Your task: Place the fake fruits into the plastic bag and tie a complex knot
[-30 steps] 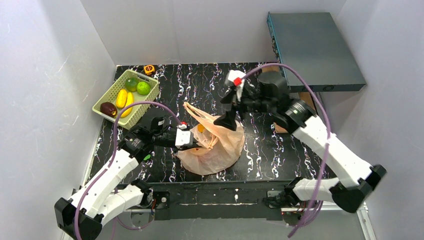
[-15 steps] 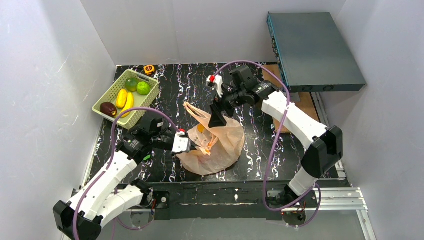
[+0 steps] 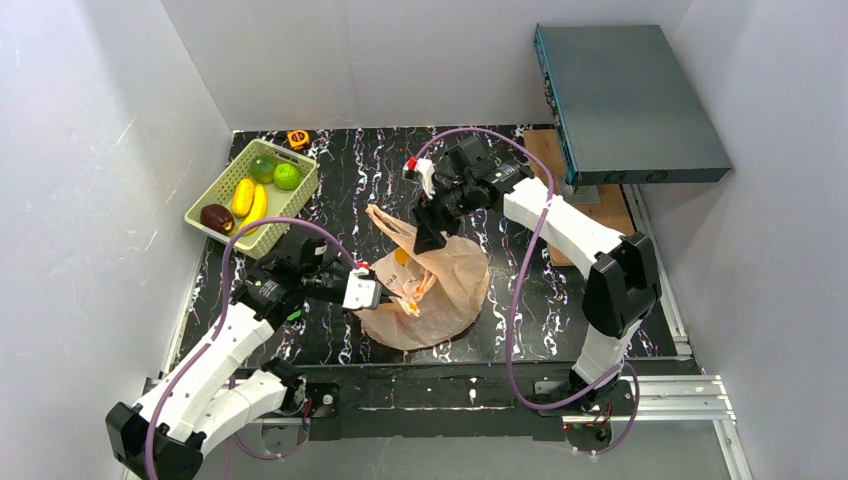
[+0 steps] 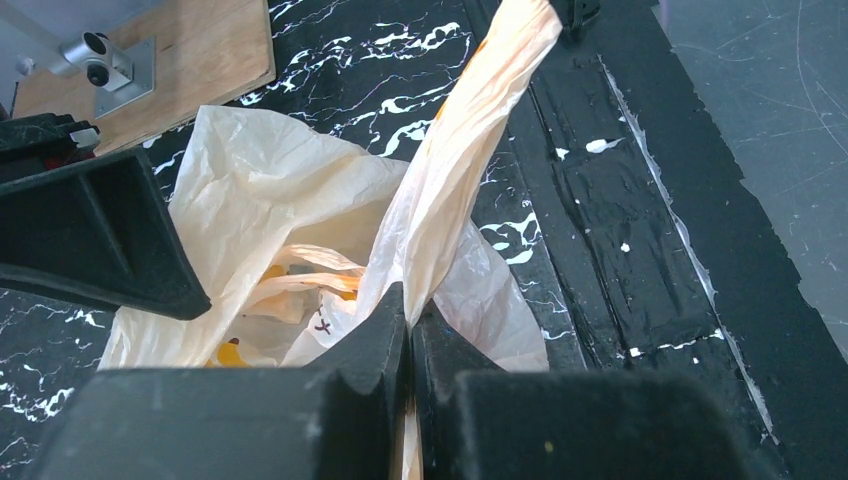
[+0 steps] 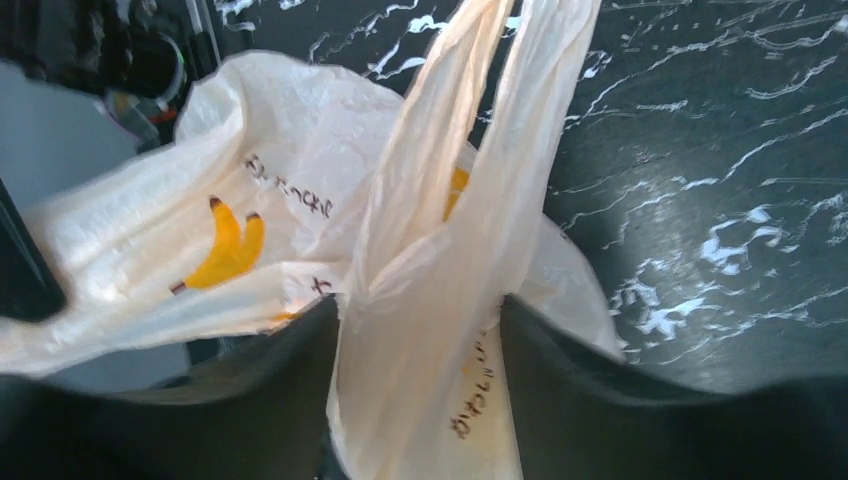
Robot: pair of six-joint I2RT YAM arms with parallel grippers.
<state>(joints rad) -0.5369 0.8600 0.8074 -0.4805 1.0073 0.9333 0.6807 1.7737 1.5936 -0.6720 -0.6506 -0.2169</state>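
Two handle loops matter here, and I have only one of them. My left gripper (image 4: 408,310) is pressed together on the near handle (image 4: 470,130), which runs from my fingertips as a taut, twisted strip. Over the last second my right arm has come down from above the bag. It has carried my right gripper (image 5: 418,305) down onto the far handle (image 5: 470,120). Those jaws stood at their widest a moment ago and have begun to narrow. They are spread either side of the loop, with film filling the gap, and I cannot tell whether they pinch it yet. I judge this to be the second grab that any tying needs; no knot exists so far. The plastic bag (image 3: 440,290) lies slumped mid-table between my arms, its mouth facing up. It is thin, crinkly and peach-tan, translucent enough that something yellow-orange glows through it. Its side carries a printed banana (image 5: 228,250) and dark lettering. Several fake fruits sit in the slotted green basket (image 3: 217,177) at the far left: two green ones (image 3: 287,176), bananas (image 3: 250,200) and a dark plum (image 3: 216,218). The filling nonetheless looks finished to me. The film will stretch and slip, so the right jaws need a firm bite.
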